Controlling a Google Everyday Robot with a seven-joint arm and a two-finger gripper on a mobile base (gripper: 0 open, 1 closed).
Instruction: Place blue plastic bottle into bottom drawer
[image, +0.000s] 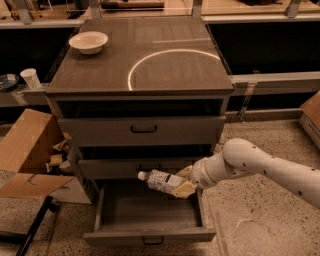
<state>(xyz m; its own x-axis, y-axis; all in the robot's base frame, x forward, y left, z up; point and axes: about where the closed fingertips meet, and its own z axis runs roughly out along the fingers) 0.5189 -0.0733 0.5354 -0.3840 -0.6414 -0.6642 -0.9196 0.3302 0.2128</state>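
The blue plastic bottle (161, 180) lies nearly level, white cap to the left, in the air above the open bottom drawer (150, 212) and just below the middle drawer (110, 168). It looks light, thin-walled and slick (liable to dent or slip under a hard squeeze), so the ribbed body near the base is the correct grip point. The claw (184, 183) is closed on that end, and the arm (260, 162) reaches in low from the right, wrist pointing left.
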